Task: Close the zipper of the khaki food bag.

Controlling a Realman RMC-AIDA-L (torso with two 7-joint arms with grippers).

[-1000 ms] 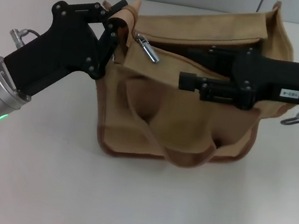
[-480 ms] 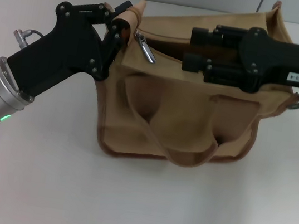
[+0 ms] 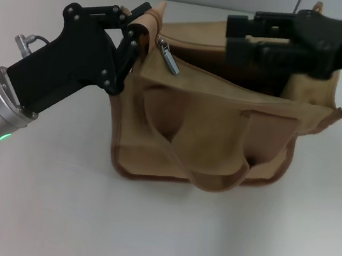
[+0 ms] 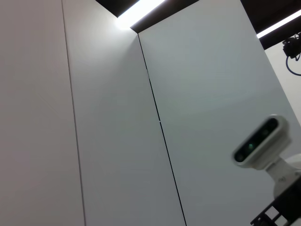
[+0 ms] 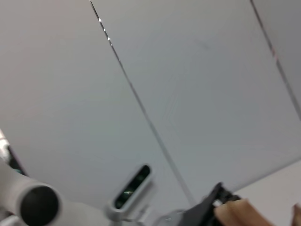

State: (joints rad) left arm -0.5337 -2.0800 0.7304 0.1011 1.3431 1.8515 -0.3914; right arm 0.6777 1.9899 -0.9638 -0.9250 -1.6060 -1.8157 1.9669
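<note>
right gripper over khaki food bag

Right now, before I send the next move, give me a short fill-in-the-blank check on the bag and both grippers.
1. The left gripper is shut on the bag's top ____ corner.
2. The silver zipper pull sits near the ____ gripper.
3. The bag's top opening is ____.
4. The right gripper hovers over the bag's ____ edge.

Missing words: left; left; open; far

Even bright overhead light w/ soft shadows on the table; ceiling strip glares; right wrist view blurry.
</note>
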